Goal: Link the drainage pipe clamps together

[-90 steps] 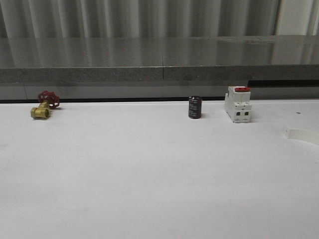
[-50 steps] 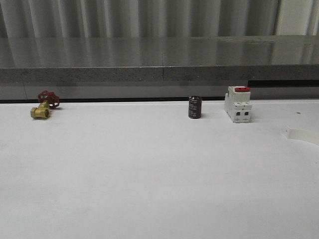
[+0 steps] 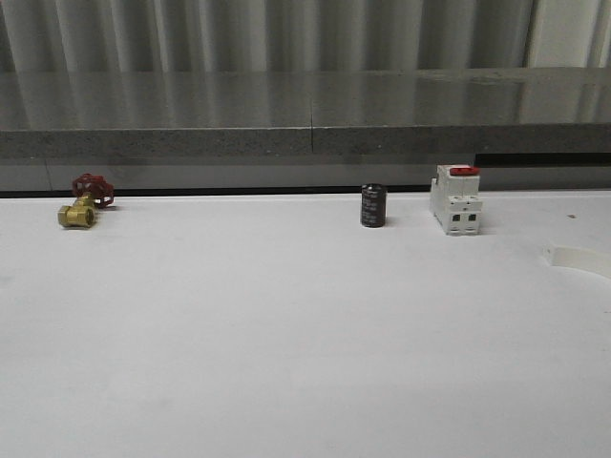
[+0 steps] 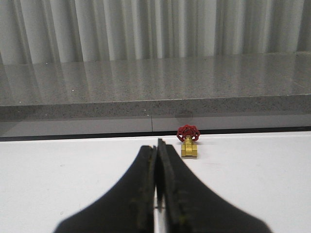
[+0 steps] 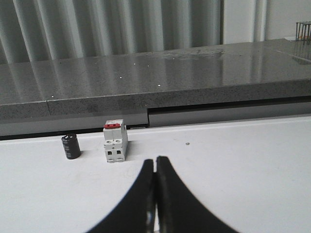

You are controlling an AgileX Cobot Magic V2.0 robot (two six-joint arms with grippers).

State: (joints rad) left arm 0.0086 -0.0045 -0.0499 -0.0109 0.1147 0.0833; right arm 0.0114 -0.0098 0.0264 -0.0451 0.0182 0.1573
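Note:
One white curved drainage pipe clamp [image 3: 576, 257] lies on the white table at the far right, cut off by the front view's edge. My left gripper [image 4: 156, 144] is shut with nothing between its black fingers; it hovers over bare table, pointing toward the brass valve. My right gripper [image 5: 155, 159] is also shut and empty, high over the table well in front of the white breaker.
A brass valve with a red handwheel [image 3: 82, 202] stands at the back left. A black cylinder [image 3: 373, 206] and a white breaker with a red switch [image 3: 455, 200] stand at the back right. A grey stone ledge [image 3: 305, 114] runs behind the white table [image 3: 286, 334].
The white curved piece at the right edge sits very slightly further left than before. Nothing else has visibly moved.

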